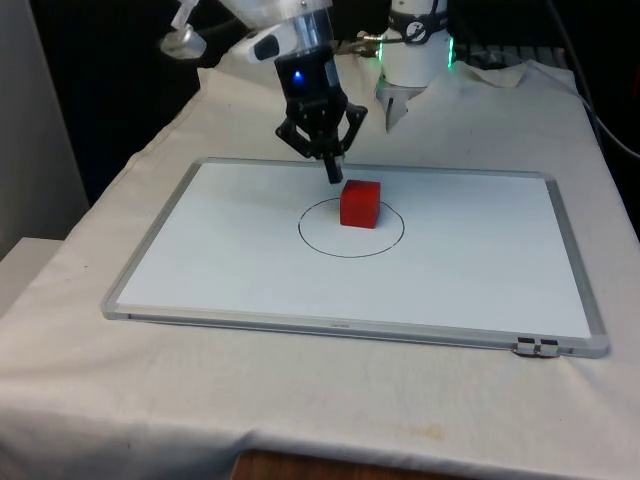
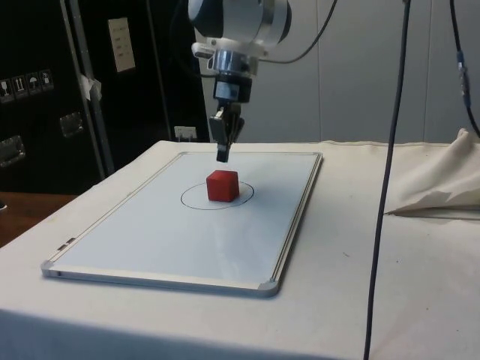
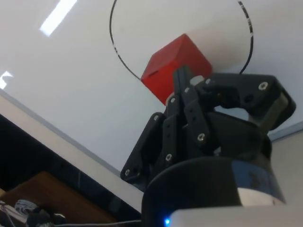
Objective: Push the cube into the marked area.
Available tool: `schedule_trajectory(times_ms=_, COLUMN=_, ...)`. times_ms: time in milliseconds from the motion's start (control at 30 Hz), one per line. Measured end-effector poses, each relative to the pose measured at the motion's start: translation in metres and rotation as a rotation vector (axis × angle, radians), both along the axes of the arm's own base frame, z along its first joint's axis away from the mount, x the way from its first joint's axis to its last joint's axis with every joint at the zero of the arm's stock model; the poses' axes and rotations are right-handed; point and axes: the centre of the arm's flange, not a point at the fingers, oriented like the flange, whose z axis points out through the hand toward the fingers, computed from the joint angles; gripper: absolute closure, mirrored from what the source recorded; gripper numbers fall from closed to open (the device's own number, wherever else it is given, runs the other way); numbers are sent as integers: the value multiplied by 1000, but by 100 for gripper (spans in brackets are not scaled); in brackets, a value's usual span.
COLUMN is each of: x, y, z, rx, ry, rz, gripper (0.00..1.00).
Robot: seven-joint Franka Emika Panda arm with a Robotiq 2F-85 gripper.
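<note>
The red cube (image 1: 360, 203) sits on the whiteboard (image 1: 220, 250) inside the drawn circle (image 1: 318, 243), so the push appears complete; the pincer (image 1: 335, 175), fingers closed together and holding nothing, hangs above the cube.

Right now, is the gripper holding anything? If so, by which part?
Nothing is held. The gripper has its fingers shut together, empty, above the cube, which sits free inside the circle.
</note>
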Motion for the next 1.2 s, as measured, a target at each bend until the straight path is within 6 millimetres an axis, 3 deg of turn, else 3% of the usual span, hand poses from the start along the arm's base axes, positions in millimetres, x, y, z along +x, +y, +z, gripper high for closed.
schedule_trajectory(times_ms=200, x=6, y=3, z=16, rx=-4, ry=-17, rz=20, gripper=100)
schedule_trajectory(times_ms=600, x=21, y=27, z=43, rx=-13, ry=-40, rz=51, gripper=100)
schedule_trajectory(times_ms=1200, x=33, y=41, z=50, rx=-106, ry=-50, rz=101, gripper=100)
